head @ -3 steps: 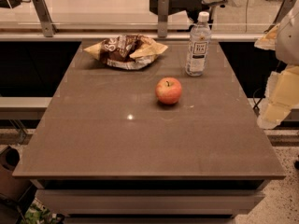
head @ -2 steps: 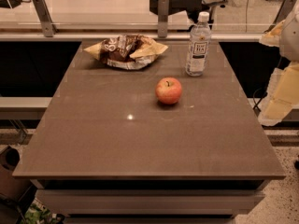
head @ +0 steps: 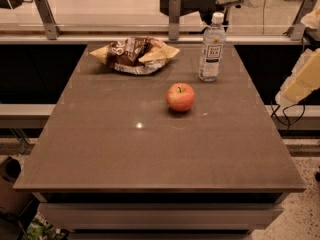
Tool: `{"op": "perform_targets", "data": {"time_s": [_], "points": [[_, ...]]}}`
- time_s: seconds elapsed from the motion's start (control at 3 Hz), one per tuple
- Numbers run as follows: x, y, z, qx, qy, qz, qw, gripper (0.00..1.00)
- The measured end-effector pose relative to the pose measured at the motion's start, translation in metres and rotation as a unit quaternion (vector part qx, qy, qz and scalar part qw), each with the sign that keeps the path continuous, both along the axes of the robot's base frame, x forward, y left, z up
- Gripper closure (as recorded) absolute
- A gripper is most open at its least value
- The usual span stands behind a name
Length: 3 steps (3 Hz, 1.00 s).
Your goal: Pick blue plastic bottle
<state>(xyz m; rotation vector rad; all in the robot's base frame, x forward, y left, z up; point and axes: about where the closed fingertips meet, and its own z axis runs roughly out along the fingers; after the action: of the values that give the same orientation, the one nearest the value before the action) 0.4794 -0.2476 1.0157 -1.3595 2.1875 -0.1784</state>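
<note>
The blue plastic bottle [head: 211, 48] stands upright at the back right of the table [head: 150, 154]. It is clear, with a white cap and a white label with dark print. A red apple [head: 180, 97] sits in front of it, a little to the left. My gripper [head: 299, 80] shows only as cream-coloured arm parts at the right edge of the view, off the table's right side. It is to the right of the bottle and well apart from it.
A crumpled snack bag [head: 134, 54] lies at the back left of the table. A glass barrier with metal posts [head: 174, 16] runs along the far edge behind the bottle. A cable [head: 281, 115] hangs beside the table on the right.
The cream arm parts at the right edge have risen a little. The bottle, apple and bag have not moved.
</note>
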Motion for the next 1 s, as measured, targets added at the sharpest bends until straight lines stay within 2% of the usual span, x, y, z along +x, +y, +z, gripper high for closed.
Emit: {"op": "perform_targets", "data": {"time_s": [0.33,0.67,1.0], "points": [[0.019,-0.001,0.003,0.044,-0.04,-0.007,0.9982,0.0],[0.035,0.014,0.0,0.099,-0.064,0.007,0.993,0.0],[0.046,0.031,-0.012,0.149,-0.071,0.021,0.9861,0.0]]}}
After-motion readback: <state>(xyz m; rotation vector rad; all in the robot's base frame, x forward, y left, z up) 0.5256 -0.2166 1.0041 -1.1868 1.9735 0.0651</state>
